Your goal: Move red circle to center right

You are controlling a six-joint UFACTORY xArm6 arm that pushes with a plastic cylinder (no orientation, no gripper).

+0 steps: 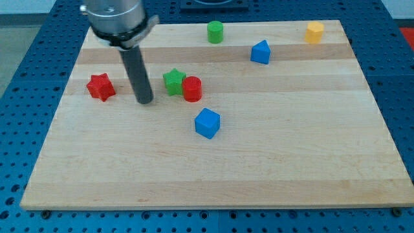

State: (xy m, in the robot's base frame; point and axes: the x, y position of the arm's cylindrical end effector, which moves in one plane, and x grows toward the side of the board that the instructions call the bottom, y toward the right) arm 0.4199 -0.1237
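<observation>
The red circle [192, 88] is a short red cylinder left of the board's middle. It touches a green star [173, 81] on its left. My tip [144, 101] rests on the board to the left of the green star, a short gap away from it, and further left of the red circle. A red star [101, 87] lies to the left of my tip.
A blue cube [207, 123] lies just below and right of the red circle. A green cylinder [215, 32], a blue block [260, 52] and a yellow block [314, 32] sit along the view's top. The wooden board [291, 162] lies on a blue perforated table.
</observation>
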